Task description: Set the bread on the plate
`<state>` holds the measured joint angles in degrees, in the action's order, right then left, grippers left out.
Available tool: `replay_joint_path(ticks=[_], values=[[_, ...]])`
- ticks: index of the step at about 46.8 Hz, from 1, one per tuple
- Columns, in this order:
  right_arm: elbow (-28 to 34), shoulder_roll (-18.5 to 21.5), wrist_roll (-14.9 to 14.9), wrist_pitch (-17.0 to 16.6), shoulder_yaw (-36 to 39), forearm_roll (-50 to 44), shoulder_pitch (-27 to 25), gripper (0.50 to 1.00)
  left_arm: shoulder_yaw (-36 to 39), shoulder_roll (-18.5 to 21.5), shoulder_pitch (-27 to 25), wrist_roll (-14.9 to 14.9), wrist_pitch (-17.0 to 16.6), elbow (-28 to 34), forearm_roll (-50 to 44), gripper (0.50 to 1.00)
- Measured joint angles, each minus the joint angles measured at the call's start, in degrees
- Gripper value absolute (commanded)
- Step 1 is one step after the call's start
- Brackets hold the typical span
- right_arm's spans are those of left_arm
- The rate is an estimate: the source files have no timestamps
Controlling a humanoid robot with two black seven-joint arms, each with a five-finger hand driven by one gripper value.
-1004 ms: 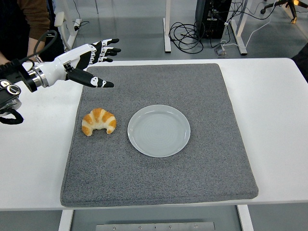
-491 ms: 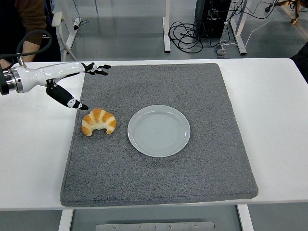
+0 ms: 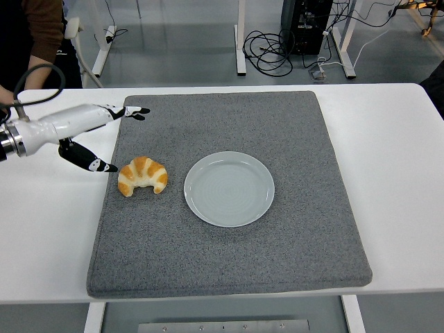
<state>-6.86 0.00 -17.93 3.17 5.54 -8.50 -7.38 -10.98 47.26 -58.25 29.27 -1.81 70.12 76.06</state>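
Grey mat (image 3: 229,257) edge: released left robot hand (image 3: 94,135) beside bread (image 3: 142,175), plate (image 3: 229,188) adjacent.

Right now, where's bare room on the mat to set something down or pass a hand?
Free: the mat right of the plate, its whole near strip, and the far strip behind the plate. The plate itself is empty. Crowded: the mat's left edge, where the open left hand hangs by the croissant, which lies just left of the plate.

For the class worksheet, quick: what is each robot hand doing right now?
Left hand: open, fingers spread, holding nothing, just left of the bread.
Right hand: not in view.
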Motion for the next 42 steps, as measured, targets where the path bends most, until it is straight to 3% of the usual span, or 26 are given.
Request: replay_joint_path(ticks=[8, 20, 42], values=[[-0.02, 0.0, 0.0, 0.0, 0.0, 0.0, 0.0, 1.0, -0.09, -2.29, 1.83, 0.01, -1.77, -1.85, -0.36, 0.913], [0.0, 0.0, 0.01, 0.0, 0.0, 0.04, 0.0, 1.0, -0.02, -8.44, 2.24, 1.06, -2.95, -10.1, -4.94, 0.913], [0.0, 0.0, 0.0, 0.0, 0.0, 0.01, 0.0, 1.0, 2.38, -11.3, 4.47, 2.91, -3.85, -13.18, -4.87, 0.91]])
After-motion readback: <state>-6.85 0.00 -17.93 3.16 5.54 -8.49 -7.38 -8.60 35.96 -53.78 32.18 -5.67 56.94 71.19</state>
